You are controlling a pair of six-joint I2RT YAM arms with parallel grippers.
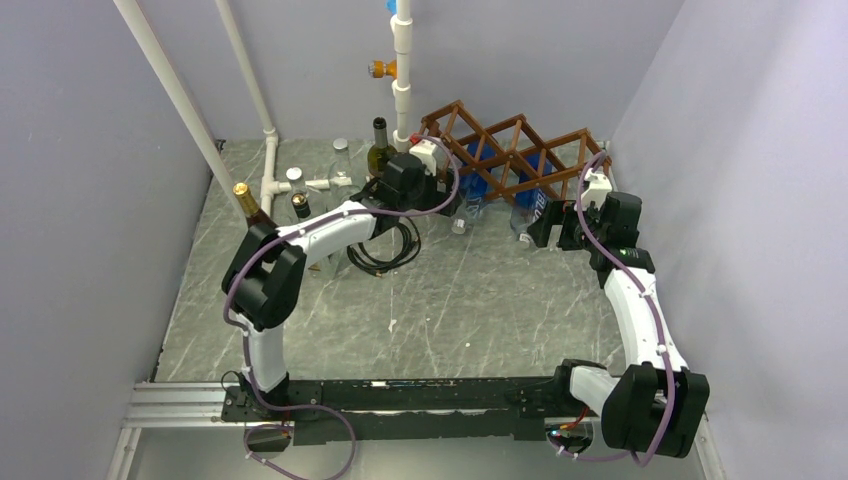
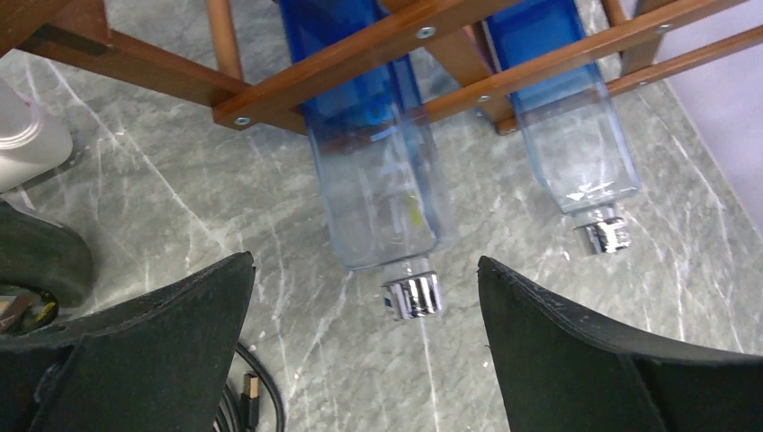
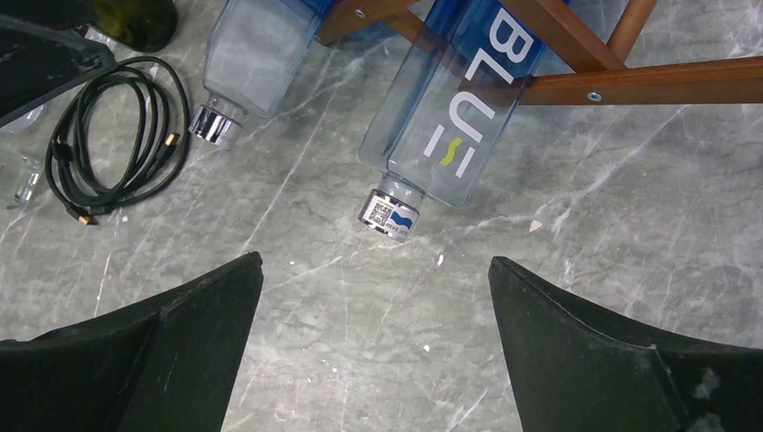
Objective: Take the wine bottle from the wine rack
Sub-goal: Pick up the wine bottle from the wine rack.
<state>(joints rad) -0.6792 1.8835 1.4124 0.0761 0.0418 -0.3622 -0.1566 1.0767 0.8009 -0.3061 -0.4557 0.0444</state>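
Starting close in, your two arms reach out from the near edge of the table (image 1: 450,310). The left gripper (image 2: 364,270) has its jaws spread wide with nothing between the pads. The right gripper (image 3: 374,261) is just as wide apart and just as empty.

Look through your left wrist camera. The silver cap (image 2: 412,295) of the left bottle (image 2: 378,198) sits right in the gap between your fingers, low over the marble. The fingers are not touching it. By your left finger there is a coiled black cable (image 3: 56,175) lying on the table.

Now the right wrist view. The labelled cap (image 3: 389,216) of the right bottle (image 3: 459,99) lies a little beyond the fingertips, roughly centred between them. It is down by the surface. Whether it rests on the marble, you cannot tell from here. White lettering runs up that bottle's side.

Both bottles are clear at the neck end and blue higher up. Both are lying in the wine rack (image 1: 515,150), side by side in its lower cells. They tilt neck-first towards you, and the brown slats cross over their bodies.

The rack stands at the far right of the table, against the back wall. Farther left, a dark green bottle (image 1: 379,150) stands upright beside the white pipe (image 1: 402,70). A gold-topped bottle (image 1: 245,200) stands upright behind your left arm.
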